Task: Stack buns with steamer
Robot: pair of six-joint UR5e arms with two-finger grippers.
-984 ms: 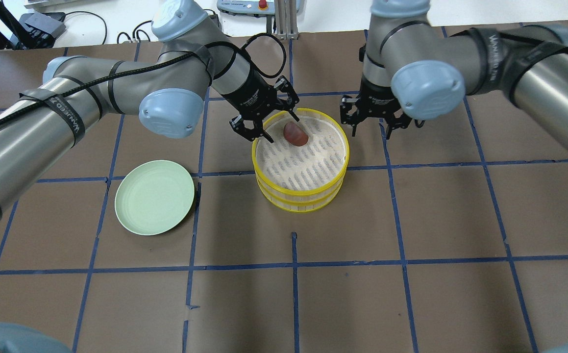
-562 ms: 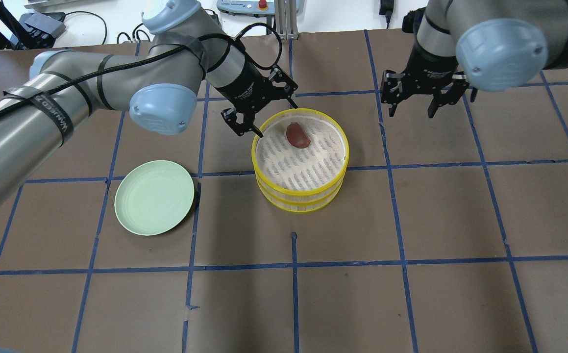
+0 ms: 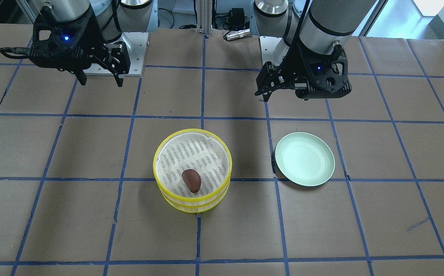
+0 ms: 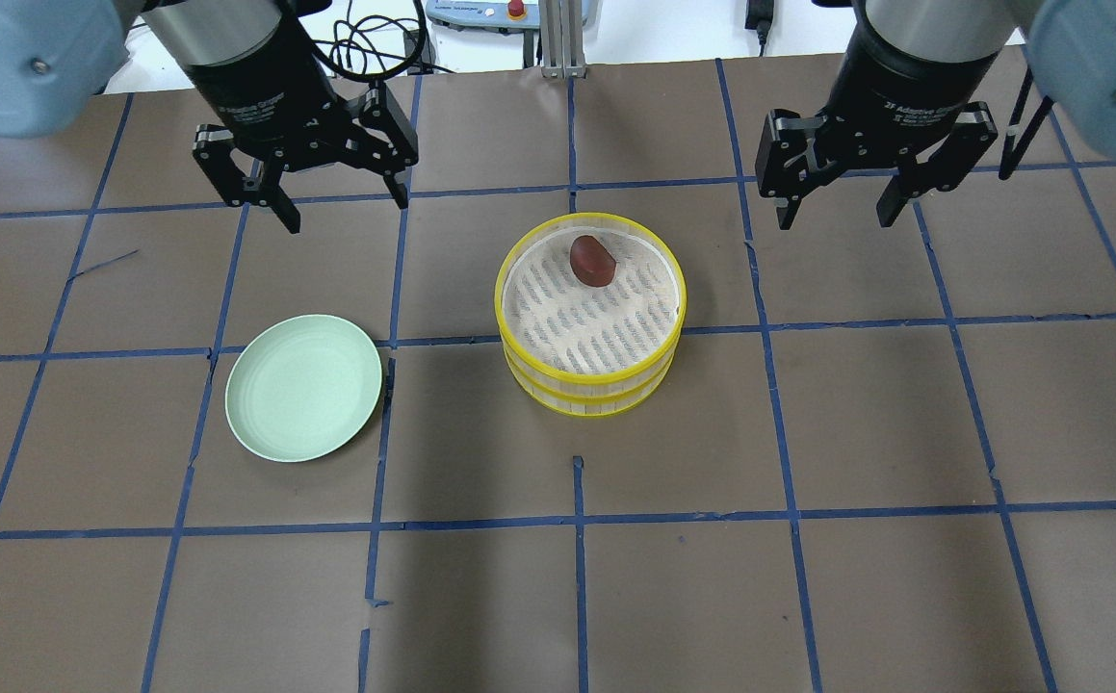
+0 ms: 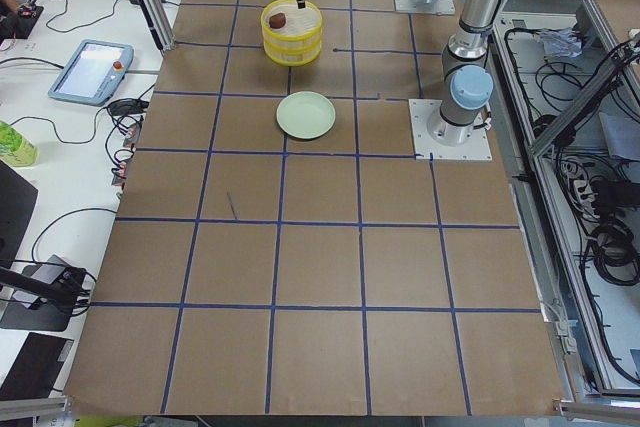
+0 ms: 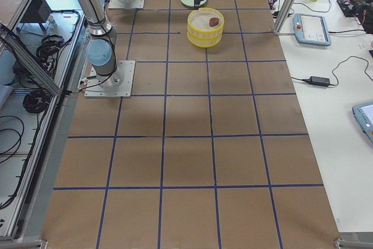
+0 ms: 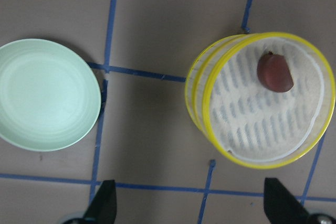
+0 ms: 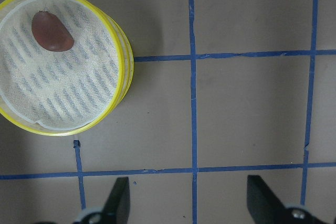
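Bun (image 4: 592, 260) lying in steamer (image 4: 586, 397), toward the operators' table edge. Left tool (image 4: 348, 214) and right tool (image 4: 837, 221) wide, empty, raised; withdraw high, clear of the rim.

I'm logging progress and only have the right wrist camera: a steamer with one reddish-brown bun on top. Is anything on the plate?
Observer: No. The pale green plate is bare, on the table apart from the yellow steamer.
Operator: Is the left gripper carrying something?
Observer: No, the left gripper is open and empty, raised above the table.
Operator: Any white bun?
Observer: None shows in any view, only the reddish-brown bun on the steamer's mesh.
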